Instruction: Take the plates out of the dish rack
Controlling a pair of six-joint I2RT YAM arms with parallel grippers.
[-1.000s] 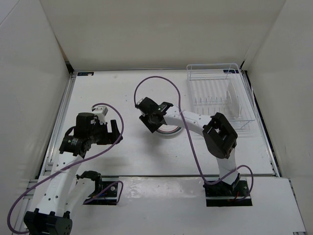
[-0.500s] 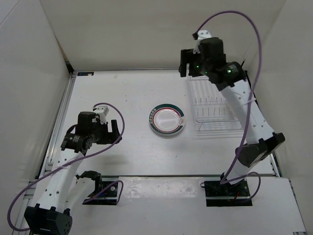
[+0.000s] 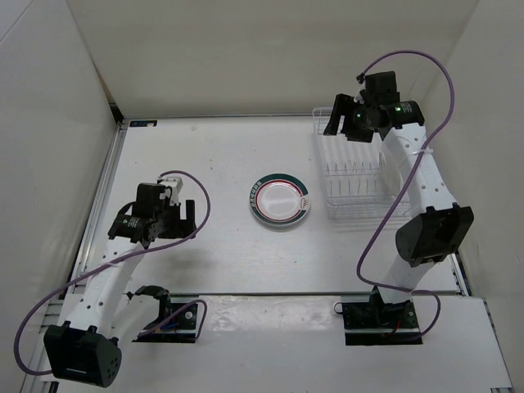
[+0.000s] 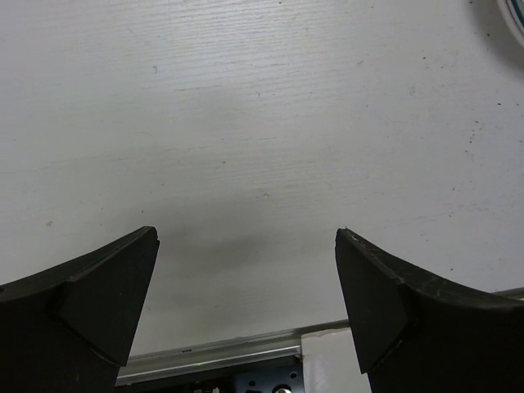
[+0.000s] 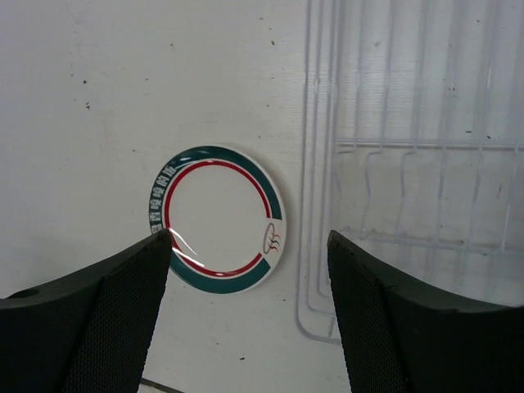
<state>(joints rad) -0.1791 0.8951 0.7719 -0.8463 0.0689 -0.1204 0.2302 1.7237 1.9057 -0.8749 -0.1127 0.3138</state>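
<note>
My left arm (image 3: 151, 217) hangs over the tabletop (image 3: 213, 155) at the plate's 9 o'clock, jaws wide and empty. The green-and-red ringed plate (image 3: 280, 199) lies flat mid-tabletop (possibly topping a stack, I can't tell). The dish rack (image 3: 327, 205) sits just beside it at 3 o'clock. Over the rack's far end my right arm (image 3: 385, 115) hangs, jaws wide, holding nothing.

A white plate (image 3: 281, 201) with green outer and red inner rings lies flat, face up, just beside the white wire dish rack (image 3: 364, 173), on its left.
</note>
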